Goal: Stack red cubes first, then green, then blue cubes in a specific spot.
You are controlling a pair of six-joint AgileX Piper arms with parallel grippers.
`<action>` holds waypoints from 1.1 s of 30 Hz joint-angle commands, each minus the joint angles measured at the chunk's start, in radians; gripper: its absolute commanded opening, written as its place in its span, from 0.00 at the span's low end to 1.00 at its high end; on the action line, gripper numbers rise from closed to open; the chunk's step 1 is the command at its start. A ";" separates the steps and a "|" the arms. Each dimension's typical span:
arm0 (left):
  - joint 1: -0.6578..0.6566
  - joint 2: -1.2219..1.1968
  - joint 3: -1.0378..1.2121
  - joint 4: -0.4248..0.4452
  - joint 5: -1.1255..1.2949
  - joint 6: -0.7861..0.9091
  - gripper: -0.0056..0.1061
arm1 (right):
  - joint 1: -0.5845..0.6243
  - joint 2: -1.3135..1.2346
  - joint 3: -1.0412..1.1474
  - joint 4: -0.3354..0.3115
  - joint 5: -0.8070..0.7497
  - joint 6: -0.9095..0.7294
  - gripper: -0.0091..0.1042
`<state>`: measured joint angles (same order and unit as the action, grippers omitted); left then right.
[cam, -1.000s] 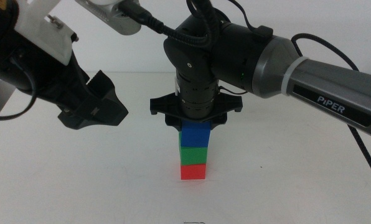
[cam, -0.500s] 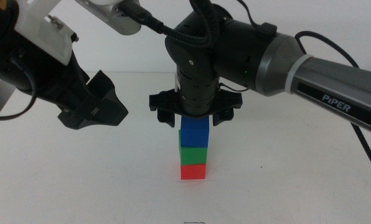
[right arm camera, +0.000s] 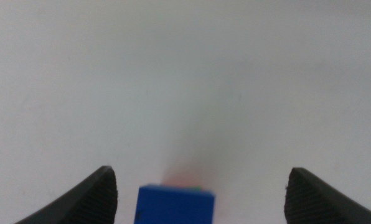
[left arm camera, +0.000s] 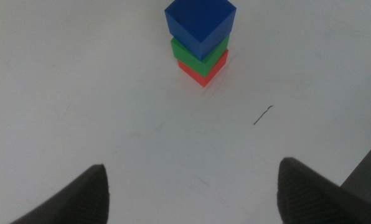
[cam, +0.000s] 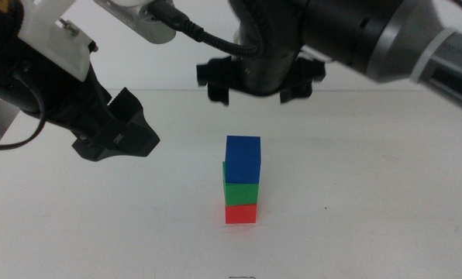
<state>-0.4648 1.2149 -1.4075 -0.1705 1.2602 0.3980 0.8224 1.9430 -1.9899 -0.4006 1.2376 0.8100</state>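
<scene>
A stack of three cubes stands on the white table: the red cube point(cam: 240, 213) at the bottom, the green cube point(cam: 239, 191) on it, the blue cube point(cam: 243, 159) on top. The stack also shows in the left wrist view, with blue point(left arm camera: 200, 23), green point(left arm camera: 201, 53) and red point(left arm camera: 204, 70). My right gripper point(cam: 260, 82) is open and empty, well above the stack; its wrist view shows the blue cube point(right arm camera: 175, 203) below between the jaws. My left gripper point(cam: 134, 128) is open and empty, hanging to the left of the stack.
A thin dark mark point(left arm camera: 262, 115) lies on the table near the stack. The table's far edge point(cam: 177, 89) runs behind the arms.
My right gripper has opened, let go of the blue cube and risen straight up away from the stack. The stack and the left arm have not moved.
</scene>
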 commanded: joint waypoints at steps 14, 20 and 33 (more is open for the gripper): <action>-0.001 -0.023 -0.025 -0.023 0.058 -0.002 0.86 | -0.277 -0.287 -0.070 0.208 0.063 -0.546 0.75; -0.001 -0.023 -0.025 -0.023 0.058 -0.002 0.86 | -0.333 -0.447 0.033 0.220 0.063 -0.600 0.74; -0.001 -0.023 -0.025 -0.016 0.058 -0.002 0.86 | -0.579 -0.840 0.504 0.268 -0.156 -0.630 0.74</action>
<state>-0.4648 1.2137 -1.4075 -0.1697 1.2602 0.3980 0.2514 1.1342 -1.4722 -0.1197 1.1641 0.1935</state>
